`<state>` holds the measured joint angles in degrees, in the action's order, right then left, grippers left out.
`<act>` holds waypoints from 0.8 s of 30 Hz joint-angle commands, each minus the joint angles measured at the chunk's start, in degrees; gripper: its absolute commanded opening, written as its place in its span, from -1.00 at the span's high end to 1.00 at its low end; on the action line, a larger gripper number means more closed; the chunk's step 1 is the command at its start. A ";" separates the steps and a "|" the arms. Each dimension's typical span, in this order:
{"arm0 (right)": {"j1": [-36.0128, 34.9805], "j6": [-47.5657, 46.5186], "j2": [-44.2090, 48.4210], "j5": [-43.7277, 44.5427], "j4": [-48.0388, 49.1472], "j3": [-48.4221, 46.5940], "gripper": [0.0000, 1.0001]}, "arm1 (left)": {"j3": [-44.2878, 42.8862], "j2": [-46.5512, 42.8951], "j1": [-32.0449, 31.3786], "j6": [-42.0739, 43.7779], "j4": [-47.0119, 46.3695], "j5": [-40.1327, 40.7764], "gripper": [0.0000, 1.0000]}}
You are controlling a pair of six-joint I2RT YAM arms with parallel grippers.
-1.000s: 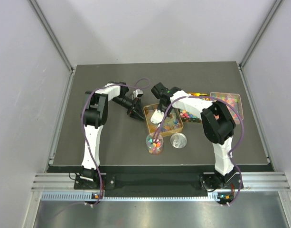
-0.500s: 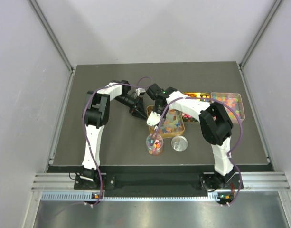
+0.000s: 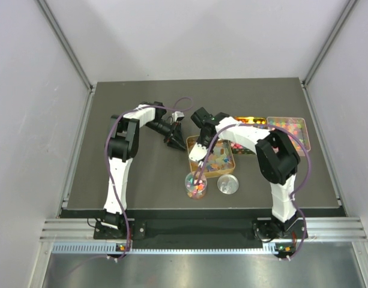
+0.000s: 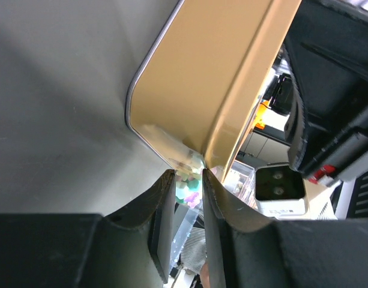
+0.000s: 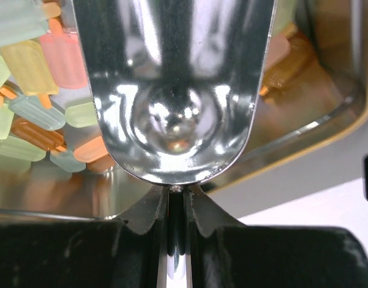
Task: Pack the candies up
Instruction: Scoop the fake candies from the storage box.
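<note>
A gold tin [image 3: 211, 174] in the middle of the table holds pale translucent candies [image 3: 218, 157]. My left gripper [image 3: 176, 139] is at the tin's far left corner, its jaws part open against the tin's side; the gripper [image 4: 188, 174] shows candies beyond its tips. My right gripper [image 3: 202, 139] is shut on the handle of a shiny silver scoop [image 3: 199, 153]. In the right wrist view the gripper [image 5: 176, 191] holds the empty scoop [image 5: 171, 90] low over pastel candies [image 5: 33, 60] inside the tin [image 5: 328, 108]. A small clear jar [image 3: 196, 185] with mixed-colour candies stands in front of the tin.
The round silver lid [image 3: 227, 184] lies right of the jar. Two clear trays of bright candies sit at the back right, one [image 3: 287, 131] far right and one [image 3: 247, 143] behind the tin. The right arm reaches across them.
The right gripper and scoop have shifted slightly within the tin's left end. The tin and the left gripper at its corner have moved a little.
</note>
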<state>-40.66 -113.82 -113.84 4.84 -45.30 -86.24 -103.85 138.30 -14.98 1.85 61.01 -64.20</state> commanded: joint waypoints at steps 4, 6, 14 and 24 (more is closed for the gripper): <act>0.76 -2.89 -4.72 -9.68 -5.06 -1.75 1.00 | -1.88 0.30 -1.01 0.18 -3.36 -2.86 0.42; 1.38 -3.86 -4.55 -10.11 -4.36 -0.87 1.00 | -1.79 0.30 -0.93 0.35 -3.27 -2.68 0.42; 4.98 -6.06 -7.97 -13.36 -14.35 -8.31 1.00 | -0.83 -1.01 0.39 1.58 -2.74 -1.98 0.42; 6.65 -8.26 -7.19 -15.30 -20.18 -10.36 1.00 | 1.55 -4.26 4.61 4.56 -0.37 0.74 0.37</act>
<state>-34.96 -114.28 -120.95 -6.87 -58.00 -96.23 -103.18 138.19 -12.71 3.40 60.42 -63.79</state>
